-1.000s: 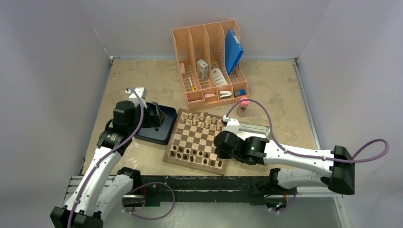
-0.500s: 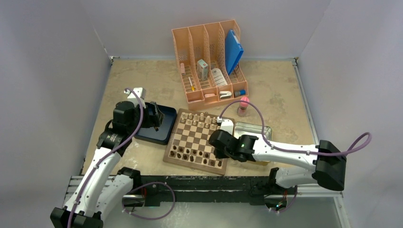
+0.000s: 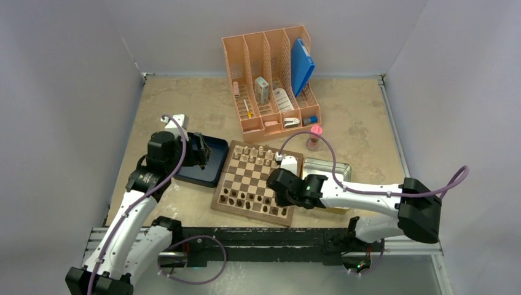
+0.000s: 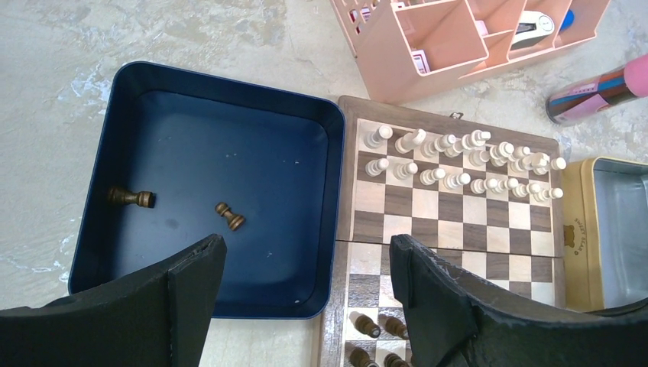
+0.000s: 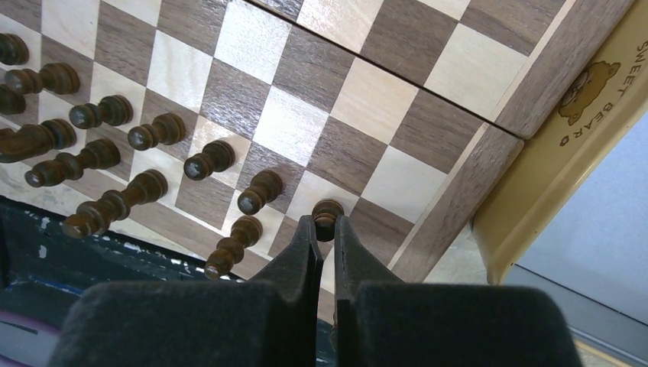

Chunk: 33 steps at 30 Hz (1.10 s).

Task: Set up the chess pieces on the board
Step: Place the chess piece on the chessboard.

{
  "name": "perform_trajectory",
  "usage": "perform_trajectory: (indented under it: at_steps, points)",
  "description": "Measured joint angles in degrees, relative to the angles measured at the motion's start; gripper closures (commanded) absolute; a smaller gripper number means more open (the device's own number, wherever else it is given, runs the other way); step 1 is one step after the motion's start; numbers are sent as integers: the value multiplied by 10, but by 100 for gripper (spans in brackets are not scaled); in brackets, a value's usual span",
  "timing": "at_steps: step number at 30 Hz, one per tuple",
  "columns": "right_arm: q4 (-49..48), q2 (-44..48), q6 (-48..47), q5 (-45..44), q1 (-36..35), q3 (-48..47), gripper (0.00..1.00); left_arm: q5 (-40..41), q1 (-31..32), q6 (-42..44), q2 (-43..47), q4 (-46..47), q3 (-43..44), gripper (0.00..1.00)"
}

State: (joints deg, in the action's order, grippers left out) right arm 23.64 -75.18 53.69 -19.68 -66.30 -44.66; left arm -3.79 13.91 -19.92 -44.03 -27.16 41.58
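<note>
Board (image 3: 251, 178) sat at the near middle of the table, its near rim close to the black rail (image 5: 46, 252) along the table edge. Dark chess pieces (image 5: 157, 131) stood on most of the board's two near ranks. Pale pieces (image 4: 458, 162) filled the two far ranks, and the four middle ranks were bare squares.

Right gripper (image 5: 322, 228) was low over the board's near-right corner, fingers pressed almost together and pinching a dark pawn (image 5: 327, 209) at the tips. The pawn was in line with the second near rank, just right of the last standing pawn, with a bare square between it and the board's right rim. Could not tell if its base touched the board. Tight spot: a neighbouring piece on one side, the rim close on the other.

Metal tin (image 3: 325, 165) lay open, just beside the board's right rim, partly under the right forearm.

Left gripper (image 4: 307, 243) hung off the board's left side, over the blue tray (image 4: 252, 145), fingers spread wide. The tray lay just beside the board's left rim. Two loose dark pieces (image 4: 230, 217) lay on their sides in it, apart from each other, one near the wall farthest from the board.

Pink organizer (image 3: 270, 80) stood beyond the board's far rim, its near-left corner right up against it. Pink-capped tube (image 3: 314, 138) stood off the board's far-right corner. Open tabletop showed beyond the board's far-left and far-right corners.
</note>
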Motion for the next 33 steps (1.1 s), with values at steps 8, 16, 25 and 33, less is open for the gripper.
perform_trajectory:
  at_steps: [8,16,25,33]
  points:
    - [0,-7,-7,11,0,-1,100,9,0,0,0,-3,0,22]
    - [0,-16,-14,12,0,-4,99,15,0,0,0,-3,-2,22]
    - [0,-42,-25,14,0,-24,97,21,0,0,-2,-3,-2,22]
    - [5,-43,-28,13,0,-27,98,25,0,0,-3,-3,-2,22]
